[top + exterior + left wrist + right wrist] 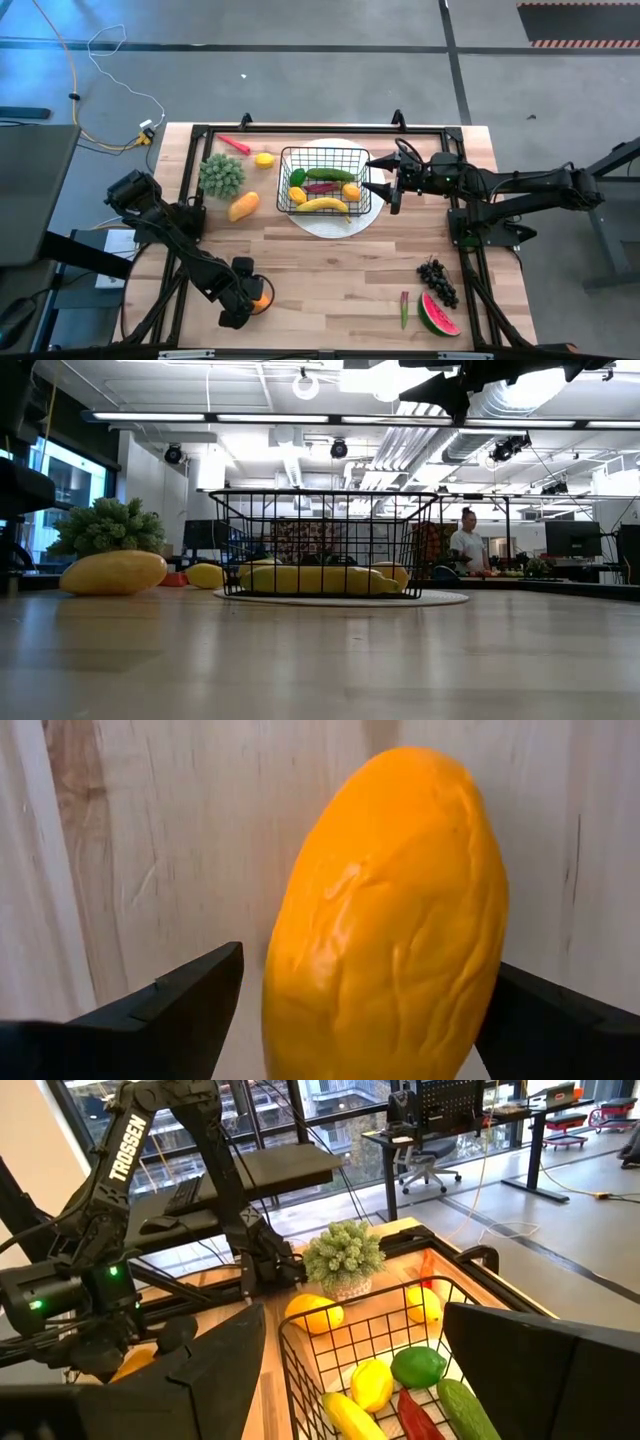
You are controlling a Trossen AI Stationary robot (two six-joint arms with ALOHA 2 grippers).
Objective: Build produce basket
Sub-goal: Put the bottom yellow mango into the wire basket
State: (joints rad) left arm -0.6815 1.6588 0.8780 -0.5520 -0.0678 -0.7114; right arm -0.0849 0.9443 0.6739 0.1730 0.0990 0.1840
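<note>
Orange fruit fills the left wrist view, lying on the bare table between the left gripper's jaws, which stand open on either side of it and have not closed on it. That fruit lies well away from the basket, toward the table's near left corner.

Inside the basket, which stands on a white plate, lie a banana, a cucumber, a lemon, a lime, a red piece and an orange piece. The right gripper hovers just beside the basket's right edge, jaws open and empty.

Left of the basket a mango, a second lemon, a red pepper and a green leafy bunch lie on the table. Well off toward the near right corner are grapes, a watermelon slice and a small chilli.

By my reckoning the job is roughly half done: six pieces in, about eight out, with the orange fruit next in hand.
</note>
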